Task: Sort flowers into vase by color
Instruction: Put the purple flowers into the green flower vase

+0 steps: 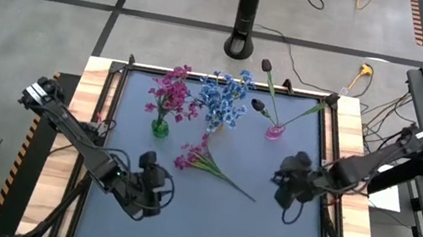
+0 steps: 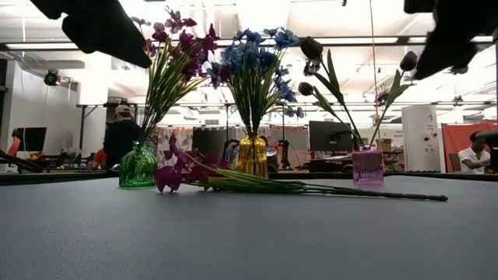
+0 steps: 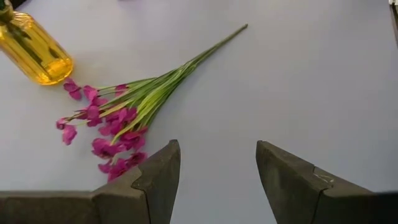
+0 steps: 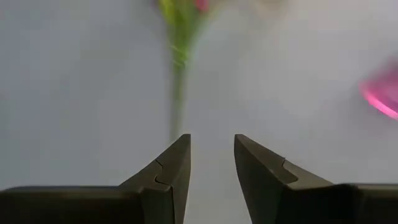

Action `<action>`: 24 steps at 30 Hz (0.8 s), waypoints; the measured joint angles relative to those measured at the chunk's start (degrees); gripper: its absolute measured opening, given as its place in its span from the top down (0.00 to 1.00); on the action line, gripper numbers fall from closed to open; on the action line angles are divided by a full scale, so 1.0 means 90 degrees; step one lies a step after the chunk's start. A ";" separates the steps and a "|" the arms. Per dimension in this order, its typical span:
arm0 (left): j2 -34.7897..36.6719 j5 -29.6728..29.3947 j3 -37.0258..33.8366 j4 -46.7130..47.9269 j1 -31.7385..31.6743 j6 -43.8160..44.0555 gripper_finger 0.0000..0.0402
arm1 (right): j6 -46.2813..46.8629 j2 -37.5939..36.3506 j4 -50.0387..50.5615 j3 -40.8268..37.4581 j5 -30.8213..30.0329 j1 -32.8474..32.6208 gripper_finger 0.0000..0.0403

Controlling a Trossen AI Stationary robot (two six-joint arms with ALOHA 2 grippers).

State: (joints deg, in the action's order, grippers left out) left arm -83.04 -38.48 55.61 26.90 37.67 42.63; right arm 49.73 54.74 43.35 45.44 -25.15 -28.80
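Magenta is the only colour not yet sorted: one magenta sprig (image 1: 202, 163) lies flat on the dark bench (image 1: 202, 229), its blooms toward the green vase (image 1: 160, 127) and its thin stem trailing away toward the right arm. Going left to right, the left gripper (image 1: 153, 197) hangs over the near-left part of the bench with its jaws spread apart and empty, the sprig's blooms just ahead of it in its wrist view. Along the far side stand the green vase with magenta flowers (image 1: 169, 92), the yellow vase (image 2: 252, 156) with blue flowers (image 1: 224, 99), and the pink vase (image 1: 275, 132) with dark tulip buds (image 1: 266, 66). The right gripper (image 1: 287, 190) hovers near the stem's bare tip, jaws parted and holding nothing. Risks, as I judge them: the stem is thin and lies flush on the bench, so jaws closing a little high could miss it or flick it aside; lifted by its far tip, the heavy bloom end may droop and knock over a light vase or catch the yellow vase's flowers.
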 joint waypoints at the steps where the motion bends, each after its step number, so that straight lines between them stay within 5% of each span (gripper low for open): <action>1: -0.0031 -0.0002 0.0000 -0.0039 0.0000 -0.0002 0.52 | -0.0229 0.0094 -0.0649 -0.0231 -0.0109 -0.0005 0.71; 9: -0.0428 -0.0010 -0.0002 -0.0734 0.0000 0.0060 0.52 | -0.2316 0.1568 -0.4794 -0.1291 -0.0774 0.0008 0.58; 14: -0.0603 -0.0444 0.0046 -0.0873 -0.0012 -0.0010 0.52 | -0.2775 0.2659 -0.5625 -0.1102 -0.1709 0.0084 0.49; 24: -0.0622 -0.0687 0.0275 -0.0881 -0.0017 -0.0253 0.52 | -0.2585 0.4394 -0.6099 -0.0410 -0.0977 0.0559 0.43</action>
State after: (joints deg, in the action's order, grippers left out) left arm -88.64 -44.66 58.09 18.97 37.52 40.36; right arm 26.46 94.29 -11.54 41.75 -33.95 -23.76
